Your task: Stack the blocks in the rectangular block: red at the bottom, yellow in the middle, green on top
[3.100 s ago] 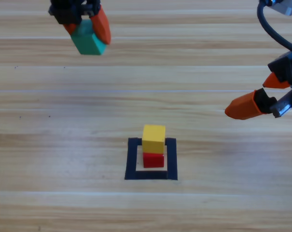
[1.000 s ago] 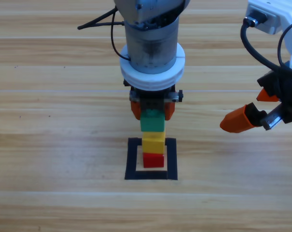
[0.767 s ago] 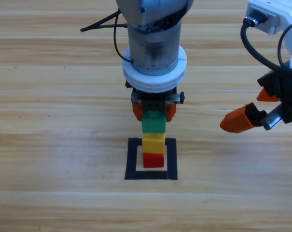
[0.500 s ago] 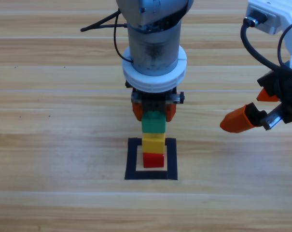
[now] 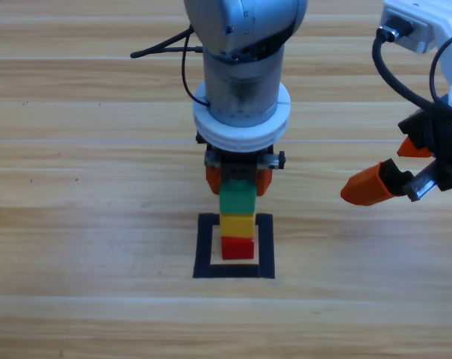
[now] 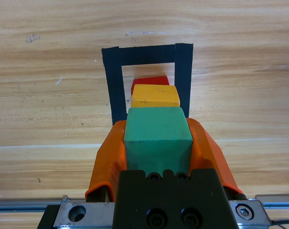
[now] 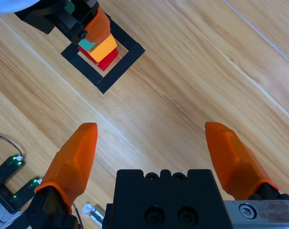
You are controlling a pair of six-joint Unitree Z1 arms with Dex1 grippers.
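- The left gripper is hanging straight down over the middle of the table, its two orange jaws closing on either side of the green cube.
- In the left wrist view the green cube is sitting snugly between the fingers, which are pressing on its left and right faces.
- The green cube is resting on top of the yellow cube, which is sitting on the red cube, so the three are standing as one column.
- The column is standing inside the black tape square, with bare wood showing around the red cube.
- The right gripper is waiting well off to the right side, near the picture's edge, with its jaws spread wide and nothing between them.
- The wooden table is carrying everything.
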